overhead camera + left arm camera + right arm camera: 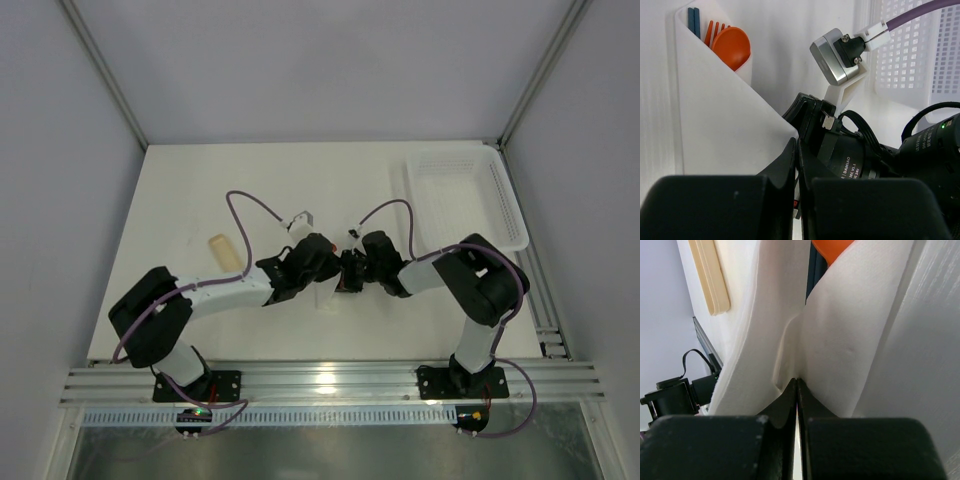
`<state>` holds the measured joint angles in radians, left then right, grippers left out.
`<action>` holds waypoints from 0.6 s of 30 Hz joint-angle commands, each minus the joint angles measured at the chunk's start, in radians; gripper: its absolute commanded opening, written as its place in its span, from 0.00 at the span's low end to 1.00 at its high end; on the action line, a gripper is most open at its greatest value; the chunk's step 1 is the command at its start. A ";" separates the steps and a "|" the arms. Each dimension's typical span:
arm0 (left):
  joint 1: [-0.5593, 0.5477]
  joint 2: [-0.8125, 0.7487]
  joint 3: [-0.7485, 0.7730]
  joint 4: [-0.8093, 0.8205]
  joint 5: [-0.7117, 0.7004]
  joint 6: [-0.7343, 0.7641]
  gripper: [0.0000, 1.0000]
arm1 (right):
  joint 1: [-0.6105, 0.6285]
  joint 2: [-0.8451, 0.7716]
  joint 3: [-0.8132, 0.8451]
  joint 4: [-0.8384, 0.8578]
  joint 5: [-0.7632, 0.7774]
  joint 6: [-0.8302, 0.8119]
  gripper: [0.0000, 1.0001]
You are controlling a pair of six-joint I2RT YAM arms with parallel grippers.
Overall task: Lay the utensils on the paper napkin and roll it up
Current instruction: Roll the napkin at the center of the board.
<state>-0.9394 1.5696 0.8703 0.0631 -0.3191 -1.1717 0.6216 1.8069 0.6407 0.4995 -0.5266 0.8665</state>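
1. Arm bases sit at the near table (200, 180) edge. Both arms reach in & meet mid-table, wrists nose to nose.
2. L gripper (796, 150): jaws shut tight. A napkin (715, 125) corner runs right into the tips & looks pinched.
3. R gripper (797, 382): jaws shut on a napkin fold, creases fanning out from the tips.
4. Napkin is mid-table, at/under the 2 grippers, folded over into a pocket. The open end points away from L gripper.
5. Utensils stick out of the pocket's far end, side by side: spoon (732, 47) (orange), fork (715, 32) (orange, tines only showing) & blue sticks (694, 22) (2, dark).
6. Tan stick (222, 250) lies flat on the table, off to the L of the grippers, outside the fold.
7. R wrist cam (835, 62) w/ purple cable (920, 15) sits just beyond L gripper.
8. Basket (460, 200): white mesh, far R corner, well apart from the napkin.
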 commanded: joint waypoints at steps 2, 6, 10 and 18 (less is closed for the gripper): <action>-0.029 0.021 -0.034 0.007 0.101 -0.025 0.00 | 0.036 0.046 -0.003 -0.114 0.125 -0.165 0.04; -0.029 -0.014 -0.073 0.012 0.083 -0.042 0.00 | 0.036 0.022 0.001 -0.130 0.119 -0.175 0.04; -0.029 -0.037 -0.096 0.003 0.069 -0.048 0.00 | 0.036 -0.017 0.005 -0.150 0.119 -0.185 0.04; -0.029 -0.083 -0.132 -0.005 0.045 -0.069 0.00 | 0.036 -0.066 0.030 -0.197 0.122 -0.195 0.04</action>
<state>-0.9447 1.4929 0.7761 0.1135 -0.3122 -1.2312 0.6430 1.7596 0.6601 0.4114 -0.4808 0.7563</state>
